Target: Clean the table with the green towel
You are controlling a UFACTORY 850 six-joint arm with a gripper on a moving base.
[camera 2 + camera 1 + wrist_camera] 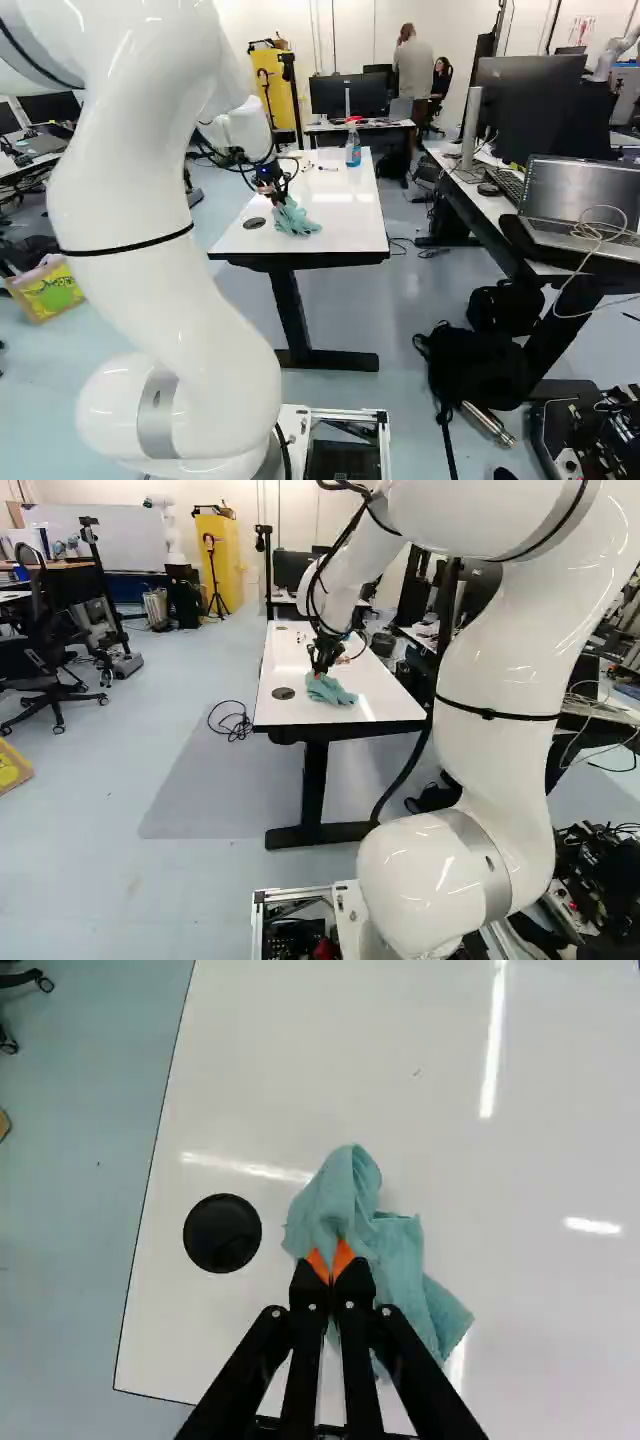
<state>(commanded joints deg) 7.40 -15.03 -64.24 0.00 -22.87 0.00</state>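
On the near end of the white table [300, 1060], the green towel [400, 1250] is pinched by the gripper [331, 1263], its orange pads drawn close together around a fold. The bunched part is pushed out just ahead of the tips; the loose part is spread beside the fingers, on the side away from the black disc [222, 1233]. For the next wiping stroke, forward travel toward the small dark mark [417, 1073] is advised, with the cloth pressed flat.
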